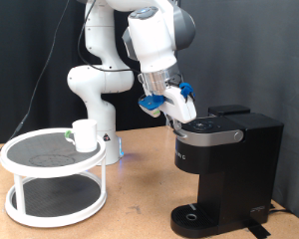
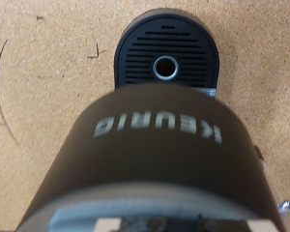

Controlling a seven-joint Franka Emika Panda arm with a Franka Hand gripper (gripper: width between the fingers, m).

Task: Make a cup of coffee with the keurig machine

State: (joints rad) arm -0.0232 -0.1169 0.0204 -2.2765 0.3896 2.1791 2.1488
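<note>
- This looks like a robotics lab, not a home kitchen.
- A white robot arm (image 1: 110, 60) is mounted at the back of a bare wooden desk (image 1: 140, 189).
- A black curtain (image 1: 249, 50) hangs behind as a backdrop, with a cable (image 1: 52, 45) trailing down it.
- A coffee machine (image 1: 224, 169) and a round two-tier stand (image 1: 55, 179) sit on the desk like test props.

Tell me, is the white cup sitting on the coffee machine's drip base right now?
No, the cup stands on the round white stand, while the keurig machine's drip base is bare.
</note>
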